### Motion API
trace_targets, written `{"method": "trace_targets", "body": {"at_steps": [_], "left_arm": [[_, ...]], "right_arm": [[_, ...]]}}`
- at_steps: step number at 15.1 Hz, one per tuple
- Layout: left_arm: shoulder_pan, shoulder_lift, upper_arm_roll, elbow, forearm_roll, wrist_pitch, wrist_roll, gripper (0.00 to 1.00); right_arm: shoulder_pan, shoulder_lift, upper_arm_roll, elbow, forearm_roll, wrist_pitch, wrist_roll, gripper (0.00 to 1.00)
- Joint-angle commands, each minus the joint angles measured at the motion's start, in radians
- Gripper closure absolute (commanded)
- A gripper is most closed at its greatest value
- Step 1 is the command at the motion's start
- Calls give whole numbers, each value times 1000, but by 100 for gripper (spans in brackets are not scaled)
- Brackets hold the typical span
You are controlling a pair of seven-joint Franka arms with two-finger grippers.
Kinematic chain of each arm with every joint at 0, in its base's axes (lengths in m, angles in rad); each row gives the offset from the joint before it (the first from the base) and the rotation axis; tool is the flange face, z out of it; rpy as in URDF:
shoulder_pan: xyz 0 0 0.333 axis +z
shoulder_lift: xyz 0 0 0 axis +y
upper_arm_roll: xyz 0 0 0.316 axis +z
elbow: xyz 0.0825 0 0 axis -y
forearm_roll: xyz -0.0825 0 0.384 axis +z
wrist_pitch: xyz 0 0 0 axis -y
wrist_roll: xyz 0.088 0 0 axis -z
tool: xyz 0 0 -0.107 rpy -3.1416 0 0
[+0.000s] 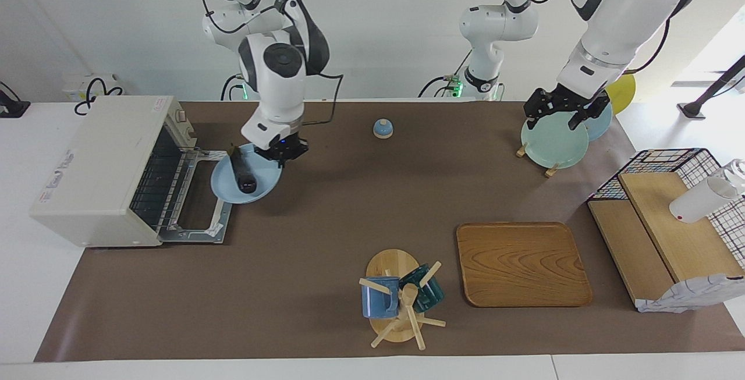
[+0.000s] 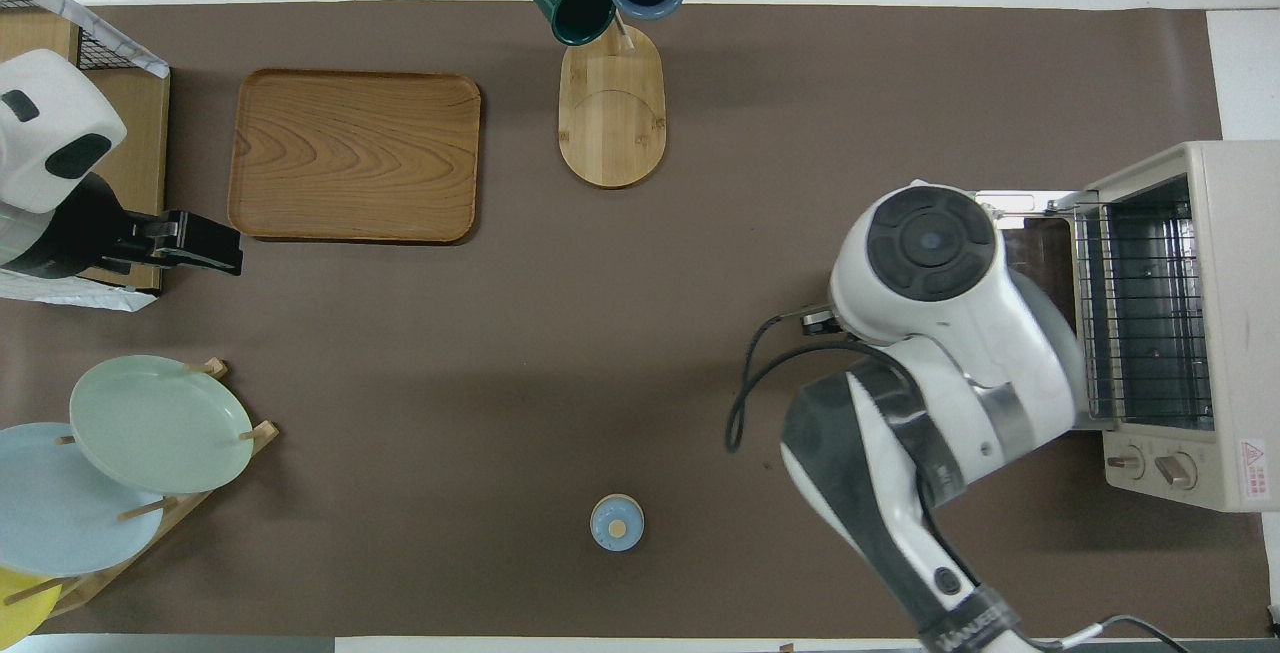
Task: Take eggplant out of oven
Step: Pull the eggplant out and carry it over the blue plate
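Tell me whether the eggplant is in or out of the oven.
Out. The eggplant lies on a blue plate that the right hand grips by the rim, in front of the oven, over its lowered door.

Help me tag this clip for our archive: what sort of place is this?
Probably a robotics lab staged as a kitchen: two arms at a papered table with a toaster oven, a plate rack and a mug tree.
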Motion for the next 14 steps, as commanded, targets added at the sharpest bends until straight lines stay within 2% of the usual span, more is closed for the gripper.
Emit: {"method": "trace_targets", "body": {"at_steps": [1,3,4,7,10,13,14], "left_arm": [[5,-8,-2,-1,11,0,6,0],[5,-6,-2,-1,11,0,6,0],[5,-6,-2,-1,11,0,6,0],[-1,-8,-2,-1,11,-5,3,0],[5,-10,-2,-1,11,-29,3,0],[7,-11,0,-1,11,-26,3,0],[7,-11,0,-1,11,-26,1,0]], "right_arm": [[155,205,-6,252,20,-98,202,100],[244,372,-6,460,20,-148,374,100],[254,420,-5,509,23,-133,417,100],[254,438,20,502,53,-9,424,100],[260,436,21,433,84,121,424,100],[251,436,35,427,102,138,422,100],[251,436,35,430,93,132,405,89]]}}
